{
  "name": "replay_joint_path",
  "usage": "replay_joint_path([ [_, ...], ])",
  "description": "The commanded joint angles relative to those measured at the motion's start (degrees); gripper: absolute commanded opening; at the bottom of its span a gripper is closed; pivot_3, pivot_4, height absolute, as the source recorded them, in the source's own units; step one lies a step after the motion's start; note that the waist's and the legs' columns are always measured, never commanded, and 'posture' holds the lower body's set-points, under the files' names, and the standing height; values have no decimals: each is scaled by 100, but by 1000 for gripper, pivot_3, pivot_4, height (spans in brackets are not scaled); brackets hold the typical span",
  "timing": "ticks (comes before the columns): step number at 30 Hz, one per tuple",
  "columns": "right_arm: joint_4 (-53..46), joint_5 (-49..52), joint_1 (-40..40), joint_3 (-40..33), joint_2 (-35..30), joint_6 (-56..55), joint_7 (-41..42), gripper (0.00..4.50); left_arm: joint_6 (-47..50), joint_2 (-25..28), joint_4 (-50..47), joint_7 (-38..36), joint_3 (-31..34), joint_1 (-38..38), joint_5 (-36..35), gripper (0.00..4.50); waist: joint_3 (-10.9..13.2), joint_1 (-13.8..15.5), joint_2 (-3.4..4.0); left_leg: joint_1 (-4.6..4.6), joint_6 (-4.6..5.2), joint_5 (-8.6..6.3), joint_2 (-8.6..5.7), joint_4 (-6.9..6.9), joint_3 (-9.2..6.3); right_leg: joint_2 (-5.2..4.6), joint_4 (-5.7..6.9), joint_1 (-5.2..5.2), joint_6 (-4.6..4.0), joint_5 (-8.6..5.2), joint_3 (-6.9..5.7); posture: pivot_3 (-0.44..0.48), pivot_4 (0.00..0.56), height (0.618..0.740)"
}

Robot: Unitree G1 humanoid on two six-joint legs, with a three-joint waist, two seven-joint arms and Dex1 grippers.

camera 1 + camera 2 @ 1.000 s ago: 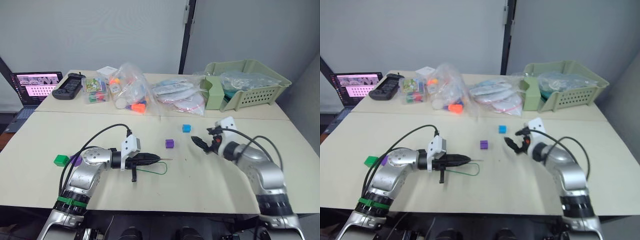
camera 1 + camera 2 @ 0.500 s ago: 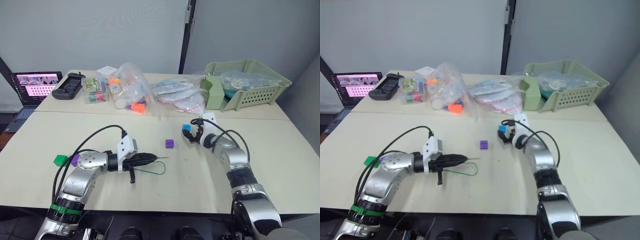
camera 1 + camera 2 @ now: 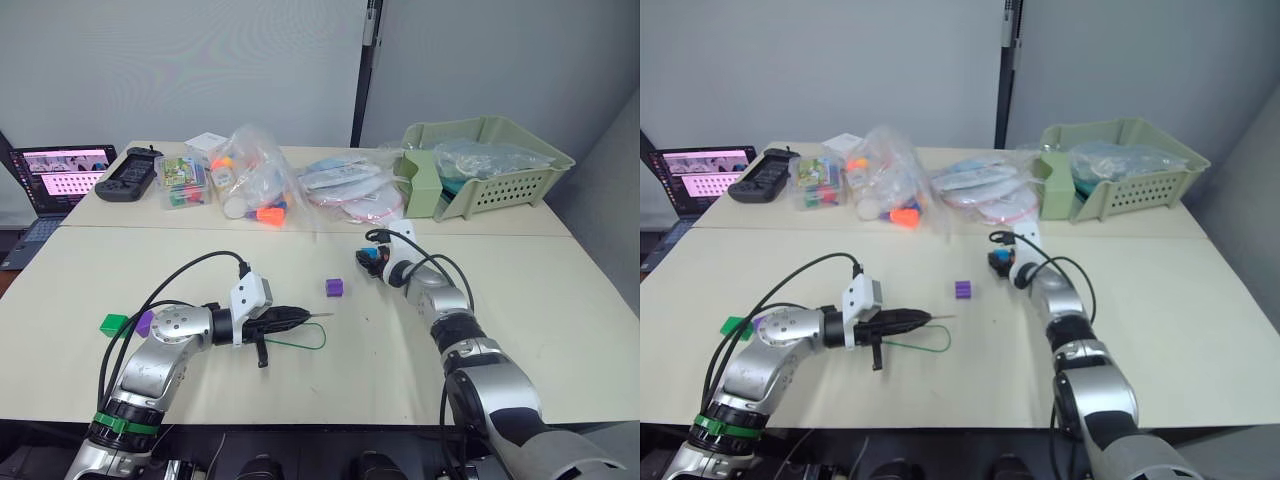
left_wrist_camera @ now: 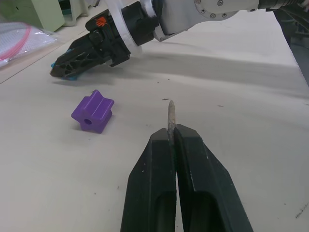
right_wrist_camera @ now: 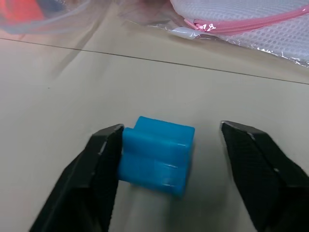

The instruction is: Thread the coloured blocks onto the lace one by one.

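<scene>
Two pincers on your desk (image 3: 560, 300): left pincer (image 4: 170, 140) clamps lace (image 3: 305, 345) tip; right pincer (image 5: 169, 154) spread around blue block (image 5: 157, 154), one finger touching; purple block (image 3: 335, 288) between.

Desk (image 3: 560, 320): two blocks (image 3: 119, 324) touching near left edge. Left gripper (image 3: 300, 316) right of them, mid-desk, lace (image 3: 300, 345) looped just in front. One block (image 3: 335, 288) behind its tip. Right gripper (image 5: 178, 159) further right, around another block (image 5: 157, 155). Laptop (image 3: 55, 172), bags (image 3: 250, 180), basket (image 3: 490, 165) along far edge.
</scene>
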Motion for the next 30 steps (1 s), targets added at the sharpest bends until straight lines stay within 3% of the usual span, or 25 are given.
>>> replay_joint_path([
  [1,-203,-8,-9,-124,-52,-85,-13,1919,-106,-28,-75,9,33,-62,-92,0,0,0,1,0,0,0,0,0,-1,-1,0,0,0,0,0,0,150,732],
  [3,-447,15,137,-132,-93,16,-15,1252,-119,-57,-58,-7,-1,-67,-91,0,0,-1,1,0,0,0,-1,0,0,-3,0,0,0,0,0,0,150,732],
  [4,-572,28,207,-139,-112,65,-18,1190,-121,-70,-57,-13,-15,-67,-94,0,0,1,1,0,0,0,-1,0,0,-3,0,1,0,0,0,0,150,732],
  [9,-2343,193,1098,-131,-239,837,7,1192,-193,-182,87,-69,-117,-148,-64,0,0,22,1,-3,0,0,-3,-1,-5,-8,-1,1,1,0,-4,0,150,732],
  [14,-5459,608,2810,-118,-380,2230,-104,1192,-380,-386,472,-262,-310,-353,-35,0,0,64,3,-9,0,-1,-5,-4,-17,-8,-2,0,1,0,-10,0,150,732],
  [19,-7356,843,4023,-65,-271,3213,-398,1192,-552,-559,868,-437,-492,-581,31,0,0,30,4,-6,0,-1,-3,1,-15,-3,-10,1,2,-1,-5,0,150,732],
  [25,-8593,858,5075,-216,55,3777,-1002,1192,-748,-732,1332,-664,-664,-909,90,0,0,35,3,-6,0,1,-3,6,-11,4,-19,7,6,-4,-2,0,150,732],
  [30,-8905,819,5419,-223,341,3864,-1340,1192,-847,-811,1574,-818,-763,-1070,103,0,0,64,4,-7,0,1,-2,6,-9,5,-31,8,7,-4,-2,0,150,732],
])
